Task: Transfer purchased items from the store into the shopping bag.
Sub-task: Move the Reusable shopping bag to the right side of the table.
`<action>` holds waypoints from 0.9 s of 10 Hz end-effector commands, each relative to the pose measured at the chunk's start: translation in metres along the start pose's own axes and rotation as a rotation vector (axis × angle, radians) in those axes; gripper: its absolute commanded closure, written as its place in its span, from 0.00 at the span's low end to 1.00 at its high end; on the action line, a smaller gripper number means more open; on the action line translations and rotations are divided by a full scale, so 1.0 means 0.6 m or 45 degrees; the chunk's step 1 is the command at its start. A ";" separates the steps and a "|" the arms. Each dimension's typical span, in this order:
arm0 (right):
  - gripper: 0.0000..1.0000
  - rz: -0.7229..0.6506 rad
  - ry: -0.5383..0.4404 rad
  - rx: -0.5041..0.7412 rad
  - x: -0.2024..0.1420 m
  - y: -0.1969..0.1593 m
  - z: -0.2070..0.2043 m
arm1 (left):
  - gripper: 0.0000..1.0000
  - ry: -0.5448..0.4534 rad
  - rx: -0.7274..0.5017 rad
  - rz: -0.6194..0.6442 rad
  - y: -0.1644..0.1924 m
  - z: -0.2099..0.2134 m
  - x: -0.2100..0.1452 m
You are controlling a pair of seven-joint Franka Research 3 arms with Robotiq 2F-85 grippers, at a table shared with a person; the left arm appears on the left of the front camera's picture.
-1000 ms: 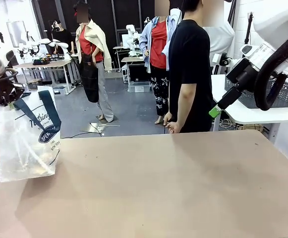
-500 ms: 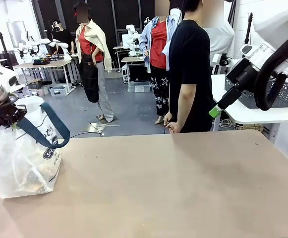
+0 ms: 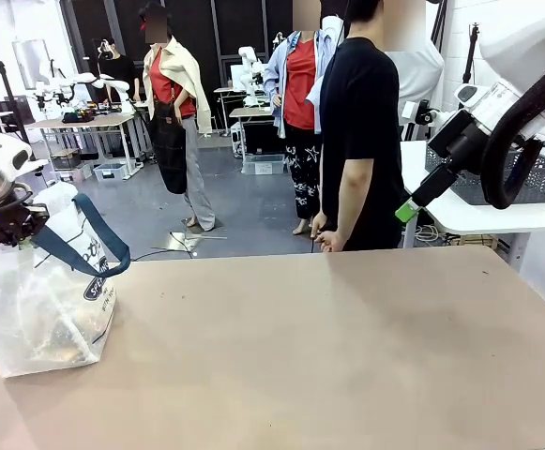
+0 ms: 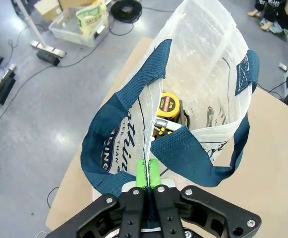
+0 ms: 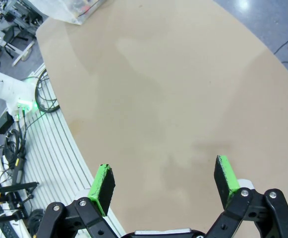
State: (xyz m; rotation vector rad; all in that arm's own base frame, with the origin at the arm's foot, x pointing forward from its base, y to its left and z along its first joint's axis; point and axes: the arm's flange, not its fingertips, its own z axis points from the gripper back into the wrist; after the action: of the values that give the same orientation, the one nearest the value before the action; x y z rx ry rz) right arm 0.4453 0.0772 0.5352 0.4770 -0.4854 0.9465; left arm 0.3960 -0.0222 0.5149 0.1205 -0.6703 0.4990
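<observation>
The shopping bag (image 3: 47, 300), clear plastic with navy straps, stands at the table's left edge. My left gripper (image 3: 14, 230) is above it, shut on the bag's top edge. In the left wrist view the green pads (image 4: 143, 173) pinch the rim beside a navy strap (image 4: 183, 153), and the bag (image 4: 203, 64) hangs open below. Purchased items (image 4: 167, 106), one yellow and round, lie at its bottom; they show dimly through the plastic (image 3: 61, 337). My right gripper (image 3: 405, 210) hangs high at the right, open and holding nothing (image 5: 166, 181), far above the table.
The brown table (image 3: 328, 356) stretches wide and bare to the right. A person in black (image 3: 361, 131) stands at the far edge, one hand (image 3: 326, 241) near it. A white side table with a dark mesh basket (image 3: 535, 178) is behind my right arm.
My left gripper has come down and a little leftward with the bag, whose bottom now rests lower on the table and slumps. The right arm has not moved.
</observation>
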 end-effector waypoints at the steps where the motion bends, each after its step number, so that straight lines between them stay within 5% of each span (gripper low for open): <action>1: 0.00 0.001 0.015 0.008 0.000 0.002 0.001 | 1.00 0.006 0.002 -0.005 -0.004 -0.004 0.006; 3: 0.00 0.001 0.015 0.008 0.000 0.002 0.001 | 0.94 0.001 0.001 -0.001 -0.001 -0.001 0.000; 7: 0.00 0.001 0.015 0.008 0.000 0.002 0.001 | 0.15 0.048 -0.053 -0.046 -0.011 0.016 0.002; 8: 0.00 0.001 0.015 0.008 0.000 0.002 0.001 | 0.00 0.052 -0.060 -0.057 -0.017 0.023 0.005; 9: 0.00 0.001 0.015 0.008 0.000 0.002 0.001 | 0.00 0.050 -0.071 -0.061 -0.019 0.029 0.008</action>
State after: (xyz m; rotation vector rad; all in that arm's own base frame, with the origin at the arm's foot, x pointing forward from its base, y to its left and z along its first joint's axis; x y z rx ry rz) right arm 0.4453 0.0772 0.5352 0.4770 -0.4854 0.9465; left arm 0.3962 -0.0342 0.5235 0.0872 -0.6562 0.4494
